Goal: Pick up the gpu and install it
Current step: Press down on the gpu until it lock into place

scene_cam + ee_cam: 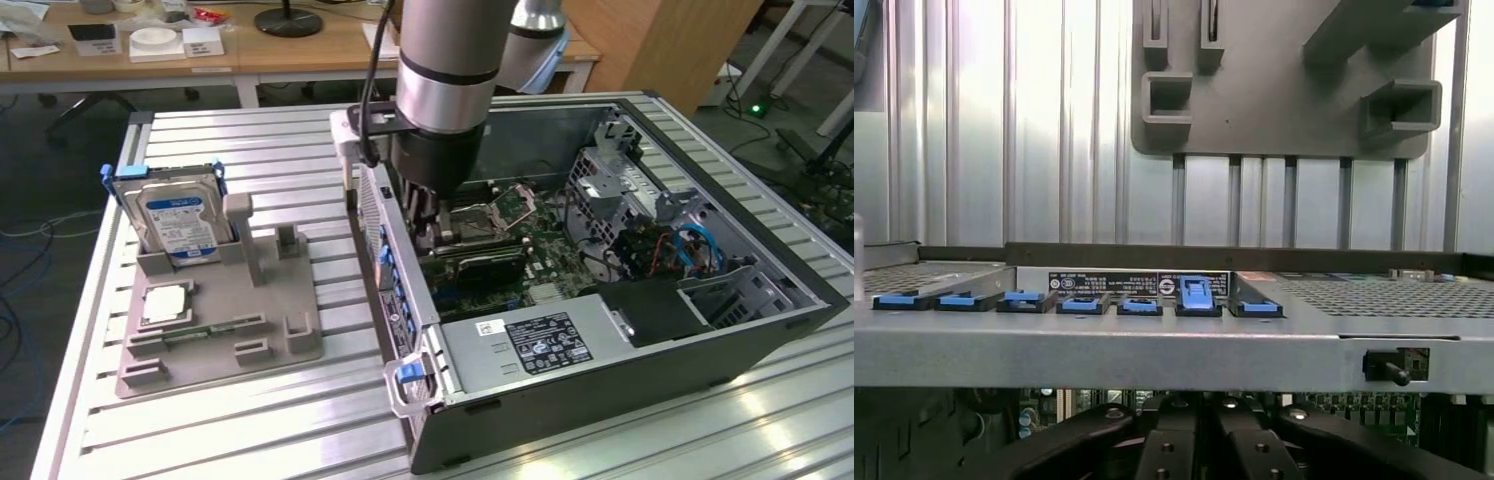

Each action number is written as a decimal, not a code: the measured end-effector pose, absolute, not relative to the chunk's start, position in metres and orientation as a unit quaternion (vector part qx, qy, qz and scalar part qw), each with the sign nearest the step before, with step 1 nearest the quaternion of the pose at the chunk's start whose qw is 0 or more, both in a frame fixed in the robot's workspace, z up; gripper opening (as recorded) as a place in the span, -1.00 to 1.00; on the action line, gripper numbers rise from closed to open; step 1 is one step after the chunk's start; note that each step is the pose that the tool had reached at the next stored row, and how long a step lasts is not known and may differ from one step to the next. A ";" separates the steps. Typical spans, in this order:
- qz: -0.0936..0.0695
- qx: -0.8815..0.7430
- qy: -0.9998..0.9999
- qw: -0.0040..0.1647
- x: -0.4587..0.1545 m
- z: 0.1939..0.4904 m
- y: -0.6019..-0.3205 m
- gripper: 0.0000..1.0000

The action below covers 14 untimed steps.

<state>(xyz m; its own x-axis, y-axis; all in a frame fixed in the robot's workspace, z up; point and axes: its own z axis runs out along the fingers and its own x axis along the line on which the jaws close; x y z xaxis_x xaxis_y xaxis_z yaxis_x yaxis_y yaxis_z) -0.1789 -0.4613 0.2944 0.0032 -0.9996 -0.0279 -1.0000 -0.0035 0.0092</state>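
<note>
In the exterior view the arm reaches straight down into an open computer case that lies on its side on the ribbed metal surface. The gripper is low inside the case, close against the case wall on the exterior view's left and just above the motherboard. Its fingers are drawn together. The gpu, a dark flat card, stands on edge on the motherboard right under the fingertips and runs away from them toward the exterior view's right, beside the processor socket. The fingertips meet the card's near end, but whether they actually pinch it cannot be made out. This view also takes in the power supply with its black label at the near end of the case. Well apart from the case, on the exterior view's left, is a grey holder carrying an upright hard drive, a square silver chip and a narrow green memory stick. The wrist view looks out past the gripper's black linkages, which converge tightly. Over the case's grey wall it sees a row of blue slot latches, one raised above the others, which the exterior view does not show in detail. Beyond them lie the surface and the holder.
</note>
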 end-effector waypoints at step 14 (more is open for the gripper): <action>0.013 -0.712 0.702 0.007 -0.176 0.286 -0.463 -0.80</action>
